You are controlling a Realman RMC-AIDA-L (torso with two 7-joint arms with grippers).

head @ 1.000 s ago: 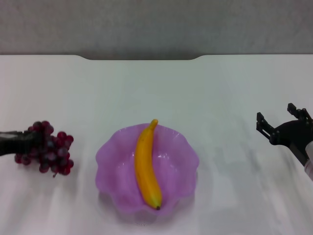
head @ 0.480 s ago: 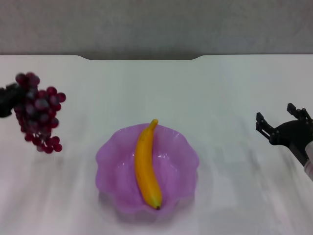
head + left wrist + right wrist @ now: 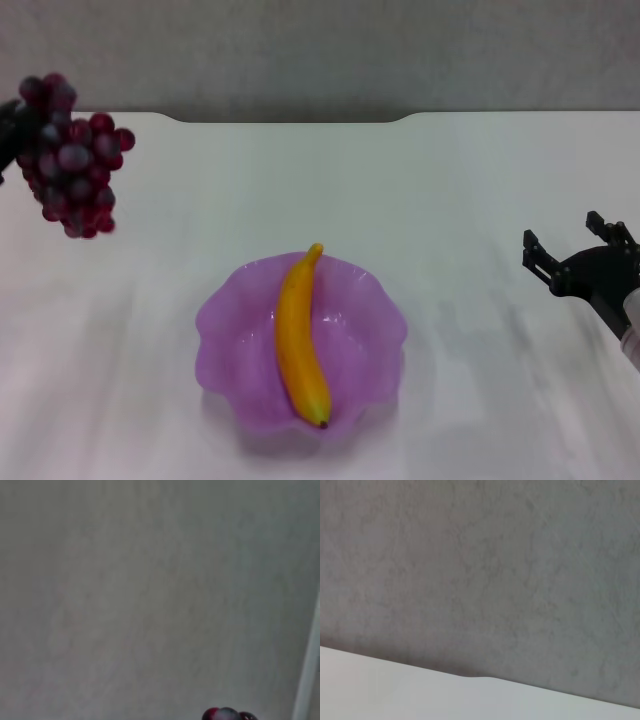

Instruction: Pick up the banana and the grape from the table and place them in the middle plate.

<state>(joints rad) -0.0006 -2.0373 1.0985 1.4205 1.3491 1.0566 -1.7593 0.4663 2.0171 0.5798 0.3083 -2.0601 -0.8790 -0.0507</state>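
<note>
The yellow-orange banana (image 3: 300, 338) lies lengthwise in the purple scalloped middle plate (image 3: 371, 325) at the front centre of the white table (image 3: 320, 190). The dark red grape (image 3: 68, 155) bunch hangs high in the air at the far left, well left of and above the plate, held by my left gripper (image 3: 12, 130), of which only a dark edge shows. A few grapes (image 3: 227, 714) peek into the left wrist view. My right gripper (image 3: 568, 255) stands open and empty at the right, over the table.
A grey wall runs behind the table's far edge, which has a rounded notch (image 3: 290, 118) in the middle. Bare tabletop lies between the plate and each arm. The right wrist view shows only the wall and the table's edge (image 3: 470, 677).
The left gripper has lifted the grape bunch off the table at the left and raised it high. The banana, plate and right arm have not moved.
</note>
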